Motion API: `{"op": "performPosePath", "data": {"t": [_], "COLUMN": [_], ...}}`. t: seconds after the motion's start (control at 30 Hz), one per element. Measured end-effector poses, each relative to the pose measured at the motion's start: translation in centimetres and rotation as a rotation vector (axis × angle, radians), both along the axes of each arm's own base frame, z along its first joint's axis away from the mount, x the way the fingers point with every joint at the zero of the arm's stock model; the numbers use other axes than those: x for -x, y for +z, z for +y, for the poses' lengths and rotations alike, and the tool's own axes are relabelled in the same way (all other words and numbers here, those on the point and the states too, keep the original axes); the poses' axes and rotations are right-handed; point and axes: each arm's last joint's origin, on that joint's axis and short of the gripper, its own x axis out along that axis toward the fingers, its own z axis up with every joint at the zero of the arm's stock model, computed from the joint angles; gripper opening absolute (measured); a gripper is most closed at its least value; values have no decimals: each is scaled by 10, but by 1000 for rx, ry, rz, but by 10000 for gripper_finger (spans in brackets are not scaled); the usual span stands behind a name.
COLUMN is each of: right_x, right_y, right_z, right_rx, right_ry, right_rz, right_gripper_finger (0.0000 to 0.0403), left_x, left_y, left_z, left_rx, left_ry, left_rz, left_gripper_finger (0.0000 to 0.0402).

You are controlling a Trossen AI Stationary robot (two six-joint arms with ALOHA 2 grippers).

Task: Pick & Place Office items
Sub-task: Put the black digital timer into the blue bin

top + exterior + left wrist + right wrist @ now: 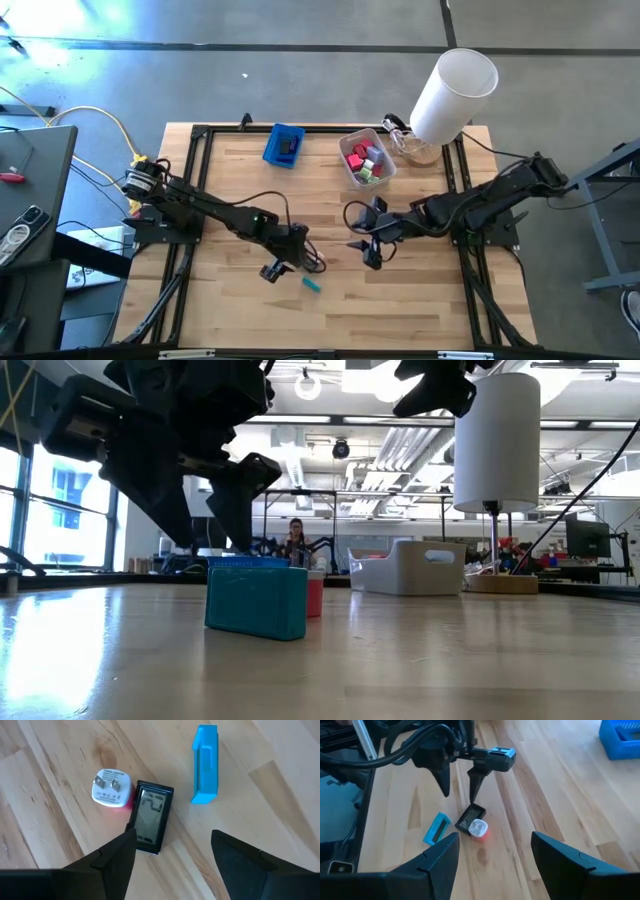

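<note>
Three office items lie together on the wooden table: a teal block, a small black piece with a grey screen, and a white plug-like piece lying on something red. My left gripper hangs open just above the black piece, fingers pointing down, touching nothing. In the high view it stands beside the teal block. My right gripper hovers open and empty right of centre, higher up. In the low view the teal block stands on the table in front of the red piece.
A blue tray stands at the far side, left of centre. A translucent bin holding several coloured pieces stands to its right. A tall white cylinder lamp is at the far right corner. Black frame rails line the table's sides.
</note>
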Motion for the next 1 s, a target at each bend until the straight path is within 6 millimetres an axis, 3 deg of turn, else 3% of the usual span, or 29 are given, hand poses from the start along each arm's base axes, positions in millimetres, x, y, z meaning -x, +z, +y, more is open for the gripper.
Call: {"op": "performPosePath", "data": {"t": [0.47,0.6,0.73,1.0], "right_x": [0,0,-1,-2], "right_y": [0,0,1,2], "right_z": [0,0,0,0], "right_rx": [3,2,-1,-6], "right_ry": [1,1,1,2], "right_rz": [0,-2,-14,-28], "right_gripper_finger": [235,235,235,235], "left_x": [-1,0,-1,-8], "left_y": [0,0,-5,-20], "left_z": [0,-2,-3,2], "left_rx": [-18,22,99,23], "left_ry": [34,-15,52,129], "left_rz": [-9,2,50,66], "left_gripper_finger": [332,336,336,336]}}
